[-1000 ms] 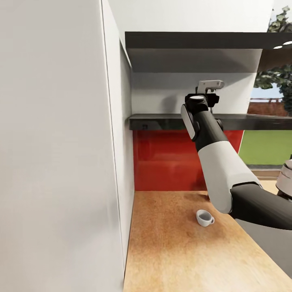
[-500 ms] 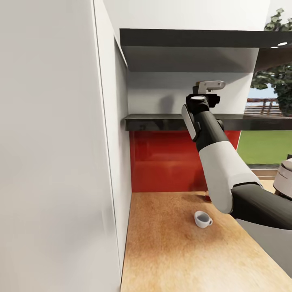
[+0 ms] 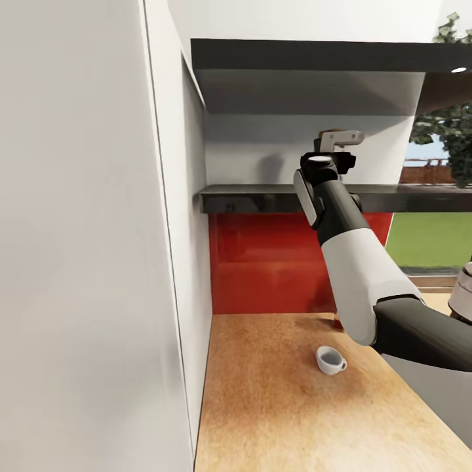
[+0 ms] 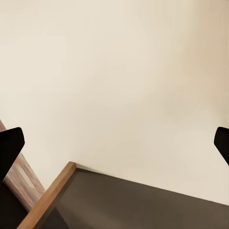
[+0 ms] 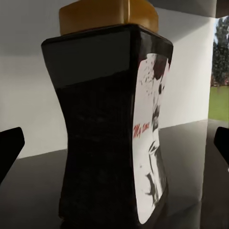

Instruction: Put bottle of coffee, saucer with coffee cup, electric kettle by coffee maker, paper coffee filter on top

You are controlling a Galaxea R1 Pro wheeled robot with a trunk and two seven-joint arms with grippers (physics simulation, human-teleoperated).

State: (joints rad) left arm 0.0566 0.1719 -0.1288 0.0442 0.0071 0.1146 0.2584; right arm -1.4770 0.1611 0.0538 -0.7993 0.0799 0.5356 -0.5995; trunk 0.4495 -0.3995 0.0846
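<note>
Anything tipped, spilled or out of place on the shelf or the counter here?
Nothing stands out. The bottle of coffee stands upright on the shelf, lid on, between the right pincer's open fingers. The coffee cup sits upright on the countertop, no spill.

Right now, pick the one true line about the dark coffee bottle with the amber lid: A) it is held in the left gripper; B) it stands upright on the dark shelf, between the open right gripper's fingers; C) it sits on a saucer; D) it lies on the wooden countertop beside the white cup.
B: the dark coffee bottle with the amber lid stands upright on the dark shelf, with the open right gripper's fingertips at either side, apart from it.
</note>
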